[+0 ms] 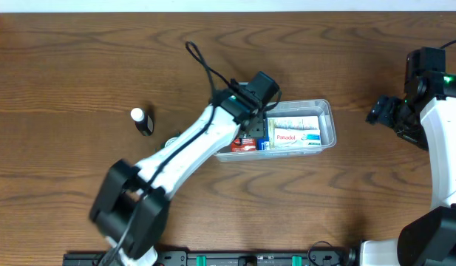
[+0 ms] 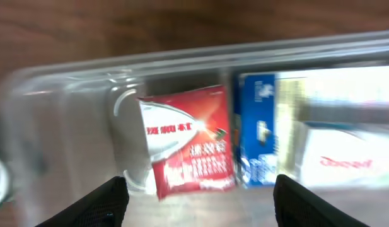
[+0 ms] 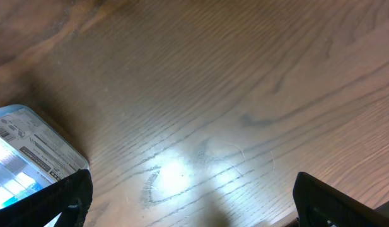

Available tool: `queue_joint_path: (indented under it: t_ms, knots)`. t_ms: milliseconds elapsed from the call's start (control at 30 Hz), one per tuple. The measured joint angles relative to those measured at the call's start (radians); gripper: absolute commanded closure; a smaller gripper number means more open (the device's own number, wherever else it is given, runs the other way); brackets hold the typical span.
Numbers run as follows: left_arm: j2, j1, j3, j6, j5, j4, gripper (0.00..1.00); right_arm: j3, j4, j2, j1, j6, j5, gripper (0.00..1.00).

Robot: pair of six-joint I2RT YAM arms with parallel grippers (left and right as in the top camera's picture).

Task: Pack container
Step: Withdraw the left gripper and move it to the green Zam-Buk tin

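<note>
Two arms work at this table (image 1: 80, 59), so two claws. Closest in, the left claw (image 2: 199, 194) hangs with its fingers (image 2: 112, 202) spread apart and nothing between them. Right under it lies the one container (image 1: 332, 125), a clear tub out in the middle of the table. The claw is over the tub's left end, above the goods inside and not touching them as far as I can see.

In the tub I count three small boxes: a red box (image 2: 188, 142) directly below the claw, a pale box with its blue end (image 2: 257, 132) touching it, and a white box (image 1: 295, 138).

Further left stands one small bottle (image 1: 141, 120), dark with a white cap, well apart from the tub.

Far off to the right, the right claw (image 3: 191, 189) gapes wide over bare wood. One printed pack (image 3: 30, 148) pokes in beside one finger.
</note>
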Motion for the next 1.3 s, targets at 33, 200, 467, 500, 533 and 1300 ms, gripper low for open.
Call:
queue_joint_path:
  t_ms: [33, 200, 467, 500, 533, 1300]
  knots:
    - [-0.038, 0.0, 0.0, 0.01, 0.0, -0.009, 0.25, 0.0, 0.0, 0.0, 0.0, 0.0, 0.0, 0.01]
    - [-0.222, 0.003, 0.0, 0.063, -0.002, -0.107, 0.25, 0.0, 0.0, 0.0, 0.0, 0.0, 0.0, 0.01]
    - [-0.357, 0.137, 0.0, 0.074, -0.06, -0.346, 0.25, 0.0, 0.0, 0.0, 0.0, 0.0, 0.0, 0.01]
    - [-0.353, 0.16, -0.002, 0.074, -0.064, -0.357, 0.24, 0.0, 0.0, 0.0, 0.0, 0.0, 0.0, 0.01]
    - [-0.35, 0.185, -0.008, 0.073, -0.068, -0.361, 0.23, 0.0, 0.0, 0.0, 0.0, 0.0, 0.0, 0.01]
    - [-0.298, 0.281, -0.494, 0.562, -0.086, 0.094, 0.02, 0.0, 0.0, 0.0, 0.0, 0.0, 0.0, 0.01]
